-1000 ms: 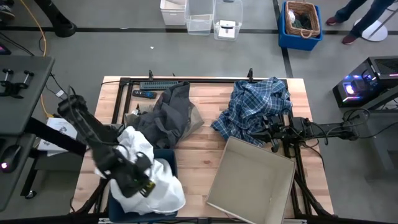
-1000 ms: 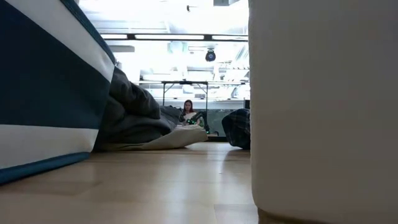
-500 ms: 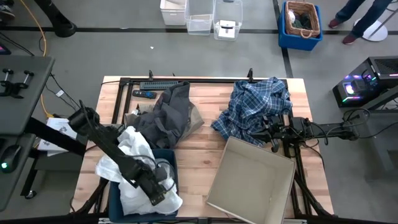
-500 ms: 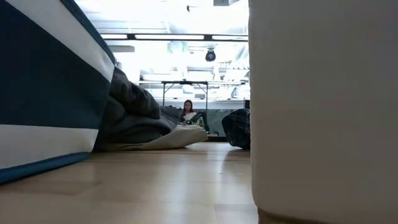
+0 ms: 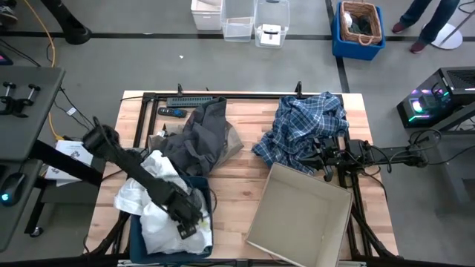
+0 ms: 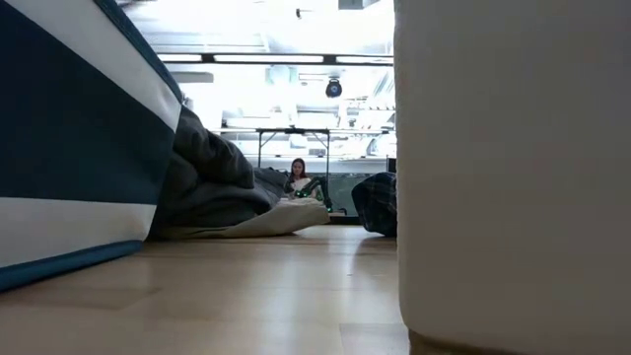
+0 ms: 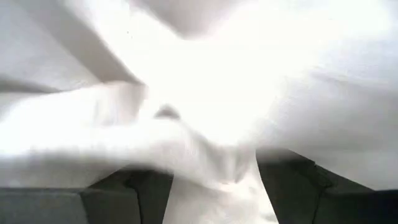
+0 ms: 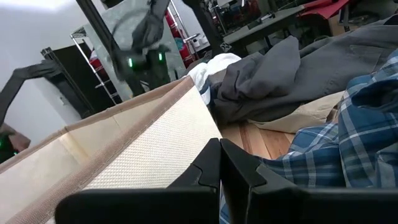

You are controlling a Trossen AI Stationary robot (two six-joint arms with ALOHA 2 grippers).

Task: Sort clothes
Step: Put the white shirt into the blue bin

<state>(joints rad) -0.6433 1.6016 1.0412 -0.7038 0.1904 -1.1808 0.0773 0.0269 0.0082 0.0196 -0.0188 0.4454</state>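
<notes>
The white shirt (image 5: 152,200) lies heaped in the dark blue bin (image 5: 199,185) at the table's near left, one part draped over the bin's left rim. My left gripper (image 5: 189,221) is down in the bin, open, with white cloth (image 7: 199,93) all around it. At the far left a dark grey garment (image 5: 197,137) lies over a tan one (image 5: 233,145). The blue-and-white plaid shirt (image 5: 304,126) is piled at the far right. My right gripper (image 5: 324,162) waits shut at its near edge, nothing between its fingers (image 8: 221,165). My left gripper comes from above, pointing down into the bin, and its open fingers (image 7: 118,196) are sunk in the white shirt's folds. Cloth lies over their tips, and a fold (image 7: 208,186) runs down between them without being pinched. The shirt rests in the bin.
A beige open box (image 5: 300,215) stands tilted at the near right, close to my right gripper. A black bar (image 5: 185,100) and a small tool (image 5: 172,113) lie along the far edge. Bare wood shows in the table's middle. A person (image 6: 297,177) sits far off in the room.
My left gripper has gone down into the bin and a little toward the table's right edge. The white shirt, which was bunched high around it and covered the bin, has sunk lower and now leaves the bin's right rim showing.
</notes>
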